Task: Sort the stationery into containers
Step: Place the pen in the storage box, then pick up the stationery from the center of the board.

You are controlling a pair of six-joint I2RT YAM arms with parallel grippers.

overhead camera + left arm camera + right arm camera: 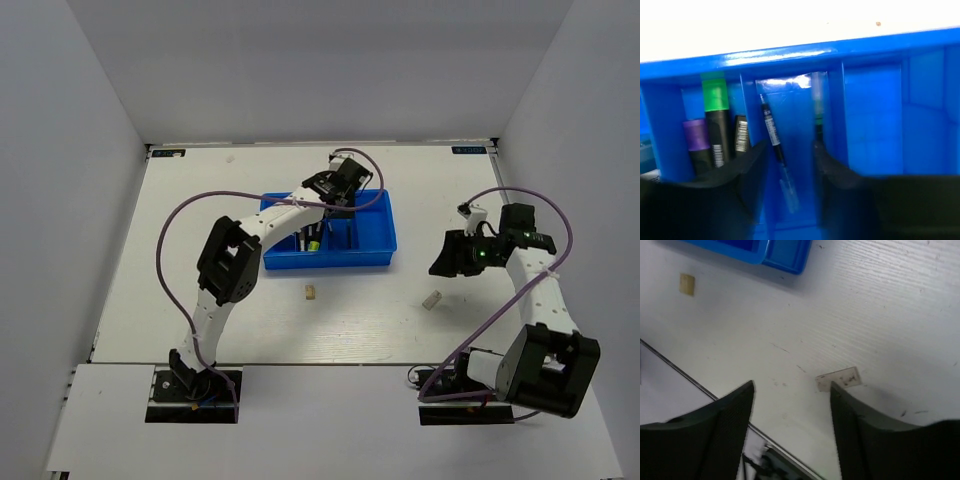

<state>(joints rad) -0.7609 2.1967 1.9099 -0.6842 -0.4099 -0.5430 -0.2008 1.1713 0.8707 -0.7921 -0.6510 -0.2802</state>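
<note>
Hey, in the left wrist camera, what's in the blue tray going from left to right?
Purple-capped marker → green-capped marker → dark marker with a barcode label → thin pen.

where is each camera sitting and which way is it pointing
Top external: fixed above and behind the arms, looking down on the table; both arms show, left gripper over the blue tray, right gripper off to its right.
Left wrist: on the left arm, facing into the tray at a pen and markers; its dark fingers show.
Right wrist: on the right arm, facing down at the table; its fingers show near a pale grey block.
Shared: top and right wrist both show the tan block.
</note>
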